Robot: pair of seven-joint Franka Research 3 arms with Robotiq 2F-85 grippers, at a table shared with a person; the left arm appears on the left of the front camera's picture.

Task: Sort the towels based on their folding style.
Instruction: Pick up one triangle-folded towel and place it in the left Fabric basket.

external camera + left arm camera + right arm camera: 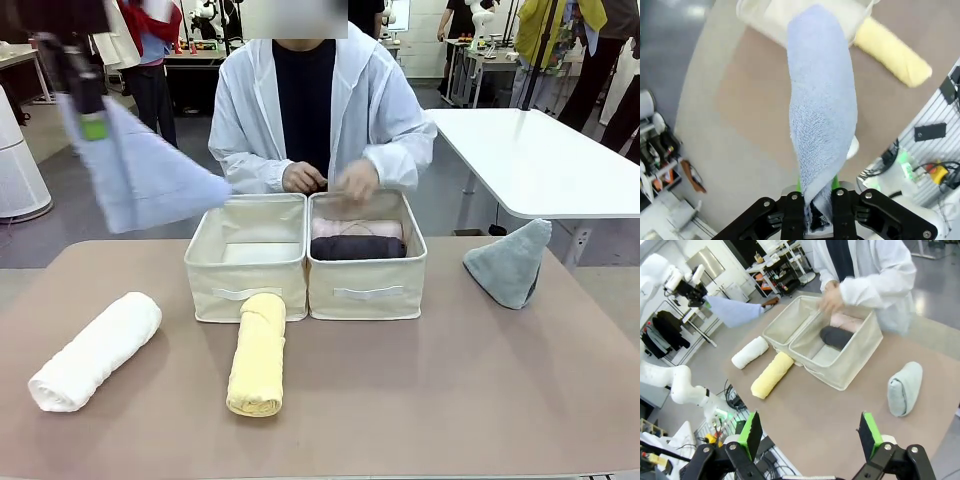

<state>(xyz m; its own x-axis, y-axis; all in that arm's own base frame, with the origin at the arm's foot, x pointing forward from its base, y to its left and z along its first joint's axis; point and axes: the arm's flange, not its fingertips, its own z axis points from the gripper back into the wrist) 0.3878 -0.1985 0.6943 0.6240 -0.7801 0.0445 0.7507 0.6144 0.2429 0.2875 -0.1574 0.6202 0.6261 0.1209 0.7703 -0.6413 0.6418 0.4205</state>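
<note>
Left claw (94,128), towel (150,175), maybe past table (400,400)

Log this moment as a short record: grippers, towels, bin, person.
left gripper: shut on light blue towel, raised above the table's left side
right gripper: open, nothing between jaws
right bin: pink roll and charcoal roll inside
on table: white roll, pale yellow roll, grey-green cone
person's hands: near right bin's far rim

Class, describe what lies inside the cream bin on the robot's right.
The right bin holds a charcoal towel roll nearest the robot and a pink roll behind it. The rolls cover the floor beneath them, so whether anything lies under them cannot be seen.
</note>
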